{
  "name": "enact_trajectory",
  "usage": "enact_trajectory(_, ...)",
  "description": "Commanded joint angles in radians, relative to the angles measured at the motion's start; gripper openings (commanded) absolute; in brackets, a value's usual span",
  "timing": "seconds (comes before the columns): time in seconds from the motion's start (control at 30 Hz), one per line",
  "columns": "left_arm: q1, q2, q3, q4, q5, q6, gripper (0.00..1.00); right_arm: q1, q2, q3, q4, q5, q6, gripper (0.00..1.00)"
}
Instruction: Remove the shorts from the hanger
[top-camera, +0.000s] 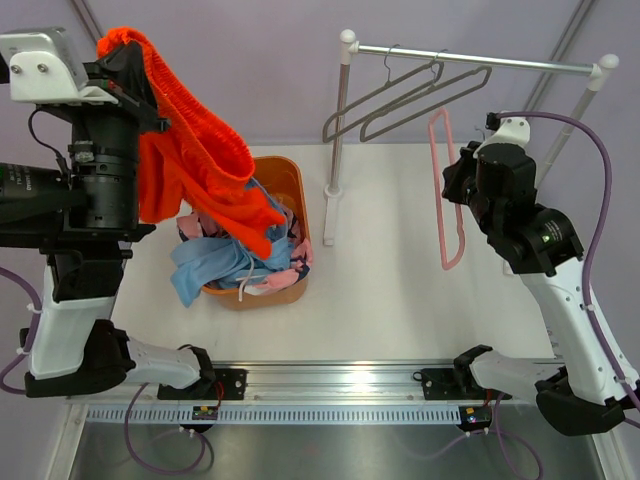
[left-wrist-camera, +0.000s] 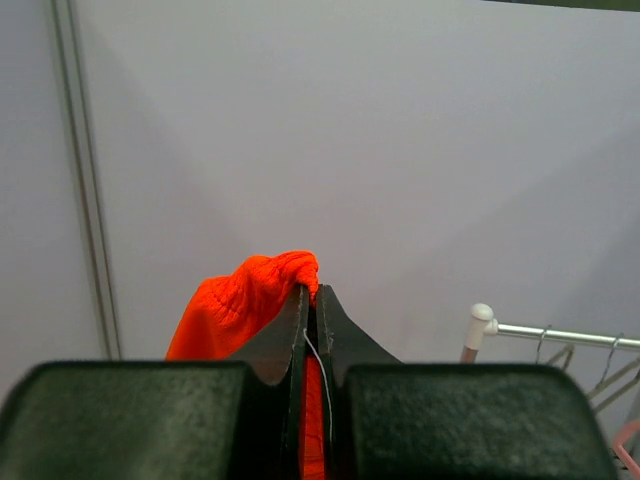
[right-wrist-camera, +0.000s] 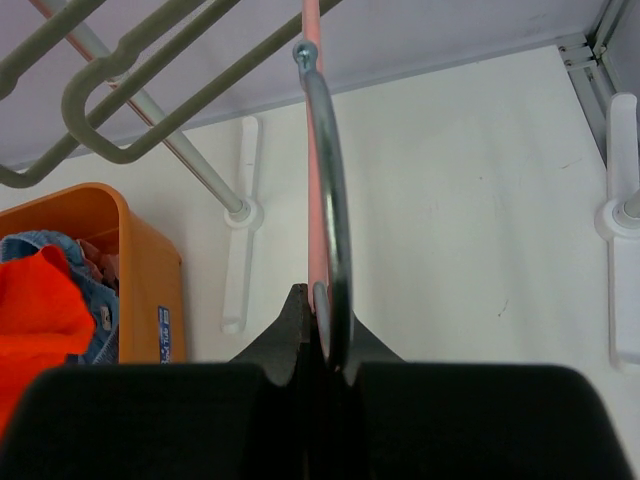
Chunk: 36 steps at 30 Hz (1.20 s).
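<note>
White table (top-camera: 400, 290) is lying before a pale lilac backdrop and carrying:

- A white rack (top-camera: 470, 58) at the far side, its rail bearing two grey hangers (top-camera: 420, 100).
- An orange basket (top-camera: 295, 195), left of the rack post, holding the light blue shorts (top-camera: 205, 268) and the pink patterned shorts (top-camera: 300, 258), bunched together.
- The left gripper (left-wrist-camera: 311, 295), raised high, is pinching the orange shorts (top-camera: 190, 140) with its fingers fully closed. The cloth is draping down onto the basket's contents.
- The right gripper (right-wrist-camera: 315, 300) is clamping a bare pink hanger (top-camera: 447, 200) by its metal hook, jaws pressed together. The hanger is dangling below the rail.
</note>
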Motion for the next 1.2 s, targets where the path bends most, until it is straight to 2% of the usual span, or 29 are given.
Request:
enact_trajectory(0.0,0.017,-0.017,0.001,0.117,-0.028,0.071,0.00,-0.003,-0.028,-0.009,0.026,-0.012,-0.003,0.00)
enact_trajectory(0.17,0.081,-0.018,-0.045,0.045,0.014,-0.008,0.00,-0.003,-0.038,-0.035,0.027,-0.015,0.003,0.00)
enact_trajectory(0.43,0.194,0.103,0.078,-0.140,0.113,-0.130,0.00,-0.003,-0.052,-0.043,0.021,0.001,-0.005,0.00)
enact_trajectory(0.67,0.413,0.224,0.196,-0.277,0.273,-0.332,0.00,-0.003,-0.055,-0.063,0.023,0.007,-0.013,0.00)
enact_trajectory(0.77,0.509,0.236,0.173,-0.320,0.323,-0.441,0.00,-0.005,-0.060,-0.077,0.024,0.013,-0.019,0.00)
enact_trajectory(0.9,0.604,0.192,0.026,-0.323,0.376,-0.562,0.00,-0.003,-0.064,-0.098,0.030,0.019,-0.025,0.00)
enact_trajectory(1.0,0.619,0.122,-0.171,-0.280,0.356,-0.614,0.00,-0.003,-0.072,-0.115,0.035,0.034,-0.026,0.00)
enact_trajectory(1.03,0.621,0.100,-0.283,-0.261,0.351,-0.643,0.00,-0.005,-0.077,-0.117,0.035,0.043,-0.029,0.00)
enact_trajectory(1.13,0.621,-0.001,-0.463,-0.227,0.334,-0.773,0.00,-0.005,-0.087,-0.106,0.023,0.065,-0.039,0.00)
enact_trajectory(1.17,0.621,-0.027,-0.582,-0.224,0.333,-0.809,0.00,-0.005,-0.092,-0.103,0.020,0.070,-0.040,0.00)
